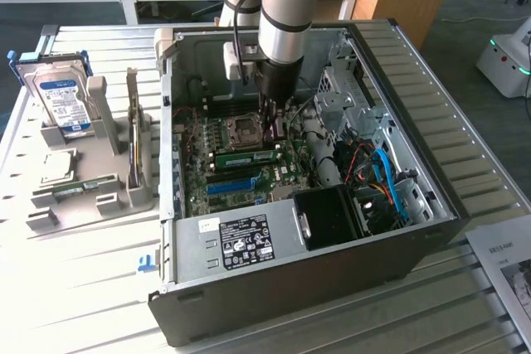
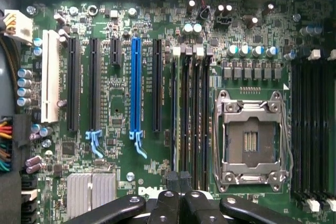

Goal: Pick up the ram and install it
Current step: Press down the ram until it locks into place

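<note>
A: The gripper (image 1: 272,126) hung low inside the computer case (image 1: 431,205), fingers (image 2: 181,203) clenched tight together, grasping nothing I could see.

B: And the ram (image 1: 246,157)?

A: It lay along a slot on the motherboard (image 2: 121,108), just beside the processor socket (image 2: 251,140), right under the gripper.

B: How would it handle?

A: Light, stiff, thin, I judged, and fragile at the chips. It looked best taken by its long edges, never the contacts.
</note>
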Tool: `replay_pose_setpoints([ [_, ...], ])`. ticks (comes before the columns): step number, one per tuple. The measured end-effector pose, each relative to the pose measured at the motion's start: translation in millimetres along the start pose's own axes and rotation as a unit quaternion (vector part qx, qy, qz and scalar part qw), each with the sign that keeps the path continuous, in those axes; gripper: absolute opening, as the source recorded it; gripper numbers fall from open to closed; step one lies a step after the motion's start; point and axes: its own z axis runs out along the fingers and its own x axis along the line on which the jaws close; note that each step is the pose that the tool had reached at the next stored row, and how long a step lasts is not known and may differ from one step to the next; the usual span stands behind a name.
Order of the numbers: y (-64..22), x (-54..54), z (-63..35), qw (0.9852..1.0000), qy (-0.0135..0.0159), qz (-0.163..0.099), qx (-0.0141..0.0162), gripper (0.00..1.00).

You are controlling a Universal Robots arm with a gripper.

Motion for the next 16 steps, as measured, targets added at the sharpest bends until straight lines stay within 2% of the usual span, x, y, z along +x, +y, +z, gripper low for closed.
replay_pose_setpoints([
  [16,25.1,0.4,0.5,0.9999,-0.0002,0.000,0.0124,0.10],
])
